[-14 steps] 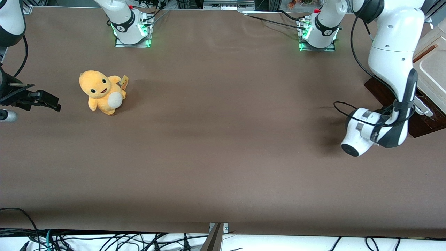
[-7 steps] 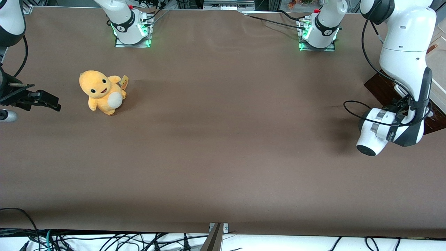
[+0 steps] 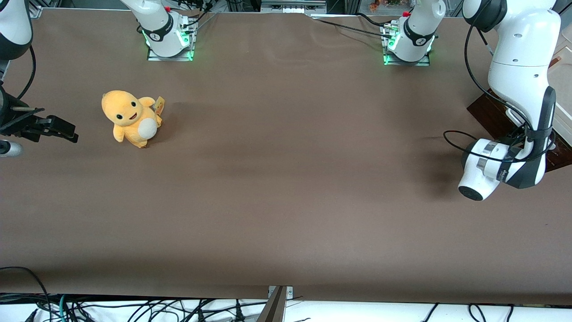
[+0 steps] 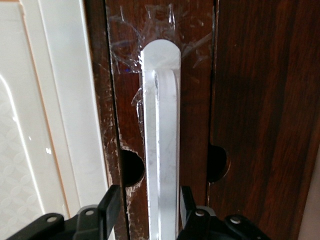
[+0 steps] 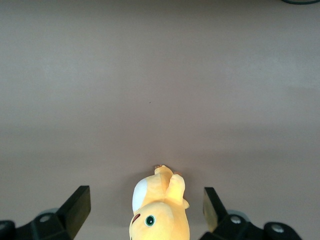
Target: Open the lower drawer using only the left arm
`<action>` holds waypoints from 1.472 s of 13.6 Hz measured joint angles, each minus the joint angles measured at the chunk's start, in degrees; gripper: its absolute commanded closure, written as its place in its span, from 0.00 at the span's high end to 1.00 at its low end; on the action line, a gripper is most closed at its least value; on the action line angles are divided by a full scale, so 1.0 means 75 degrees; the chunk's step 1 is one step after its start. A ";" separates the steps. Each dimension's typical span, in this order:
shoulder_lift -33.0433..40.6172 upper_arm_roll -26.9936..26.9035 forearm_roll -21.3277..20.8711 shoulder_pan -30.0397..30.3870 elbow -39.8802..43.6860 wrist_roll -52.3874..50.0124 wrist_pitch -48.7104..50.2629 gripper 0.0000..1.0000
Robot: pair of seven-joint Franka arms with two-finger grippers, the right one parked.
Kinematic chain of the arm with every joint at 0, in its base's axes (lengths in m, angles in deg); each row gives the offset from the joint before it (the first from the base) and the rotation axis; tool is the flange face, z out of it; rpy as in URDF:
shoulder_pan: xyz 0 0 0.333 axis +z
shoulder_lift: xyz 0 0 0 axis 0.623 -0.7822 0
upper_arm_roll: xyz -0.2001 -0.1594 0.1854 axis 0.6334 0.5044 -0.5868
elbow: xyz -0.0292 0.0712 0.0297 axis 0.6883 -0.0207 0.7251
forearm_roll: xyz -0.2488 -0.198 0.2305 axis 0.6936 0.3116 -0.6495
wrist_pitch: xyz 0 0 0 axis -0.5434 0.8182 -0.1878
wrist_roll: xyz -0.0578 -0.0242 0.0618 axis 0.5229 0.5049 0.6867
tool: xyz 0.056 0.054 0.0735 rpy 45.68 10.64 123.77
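In the front view the black two-finger tool is hidden under the wrist of the large glossy white left arm, and the dark reddish-brown wooden lower drawer shows only as a sliver of dark front at the working arm's end of the brown surface, the rest covered by the arm or cut off by the frame edge. How far the drawer stands out from its cabinet cannot be told there. The left wrist view supplies what is missing: the tool is spread, one black finger on each side of the whitish bar handle, with a gap between each finger and the bar, so nothing is gripped. The handle runs along the scratched dark front, clear tape stuck over its rounded end, with a dark half-round notch to each side of it. Beside the dark wood lies a cream-white panel. The arm comes down from its shoulder near the top of the front view, bends at a dark grey-black wrist band with a black cable looping off it, and its dark grey-black end cap points toward the front camera. A yellow-orange plush toy with a white belly sits toward the parked arm's end of the surface, well apart from the drawer; the right wrist view shows it from above.
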 measured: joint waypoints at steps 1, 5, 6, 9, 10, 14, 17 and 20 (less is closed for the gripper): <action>-0.0015 0.0000 0.0000 0.0040 0.0000 -0.0022 -0.0048 0.46; -0.0053 0.0000 0.0000 0.0164 0.0000 -0.0102 -0.0420 0.33; -0.0053 0.0002 0.0000 0.0174 0.0000 -0.0124 -0.0479 0.27; -0.0052 0.0064 -0.0001 0.0134 0.0002 -0.0286 -0.0507 0.22; -0.0049 0.0061 -0.0007 0.0126 0.0008 -0.0296 -0.0477 0.20; -0.0044 0.0062 -0.0017 0.0118 0.0028 -0.0309 -0.0420 0.20; -0.0043 0.0065 -0.0017 0.0034 0.0033 -0.0311 -0.0404 0.17; -0.0042 0.0078 -0.0016 -0.0100 0.0039 -0.0305 -0.0382 0.15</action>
